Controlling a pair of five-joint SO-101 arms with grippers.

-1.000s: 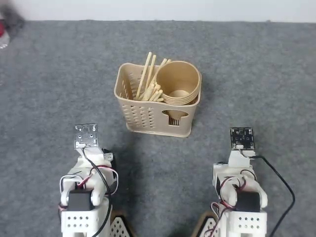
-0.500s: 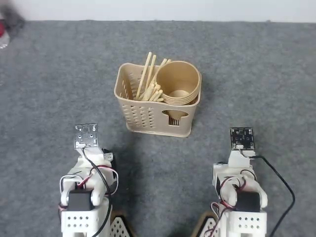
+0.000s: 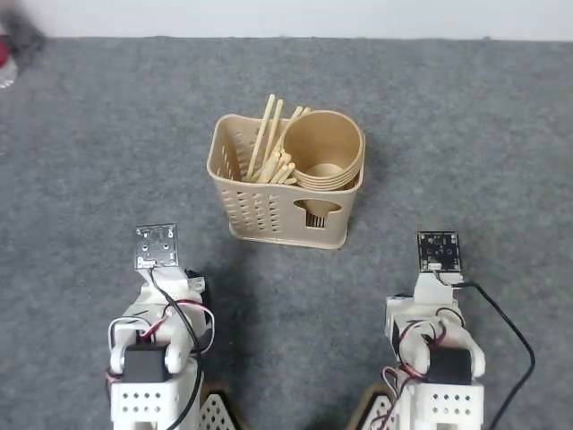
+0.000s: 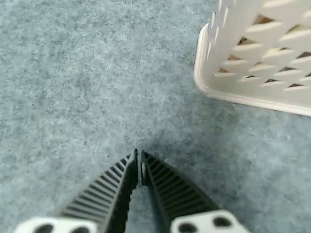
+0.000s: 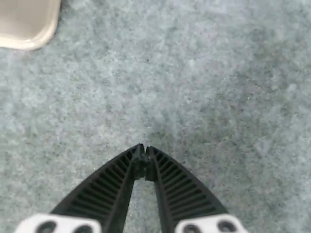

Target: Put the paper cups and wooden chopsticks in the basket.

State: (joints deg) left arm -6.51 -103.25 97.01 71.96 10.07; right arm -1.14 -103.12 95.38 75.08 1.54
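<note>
Basket: we see the beige slotted basket standing upright on the grey carpet, ahead of both arms and roughly midway between them.

Paper cups: the paper cups sit nested in one stack inside the basket, at the end nearer our right arm. The stack's rim rises a little above the basket's wall.

Wooden chopsticks: the wooden chopsticks lean in a loose bundle inside the basket, just beside the cups and touching them. Their tips poke out above the rim (we cannot count them).

Left arm: our left arm is at the near edge of the table, well short of the basket.

Left gripper: the left gripper is over bare carpet, its ribbed fingers drawn together to a hairline gap, with nothing between them. One lower corner of the basket lies near it but apart.

Right arm: our right arm is at the near edge too, beside the left one.

Right gripper: the right gripper is over bare carpet with its fingertips meeting and nothing held. We see one corner of the basket well apart from it.
</note>
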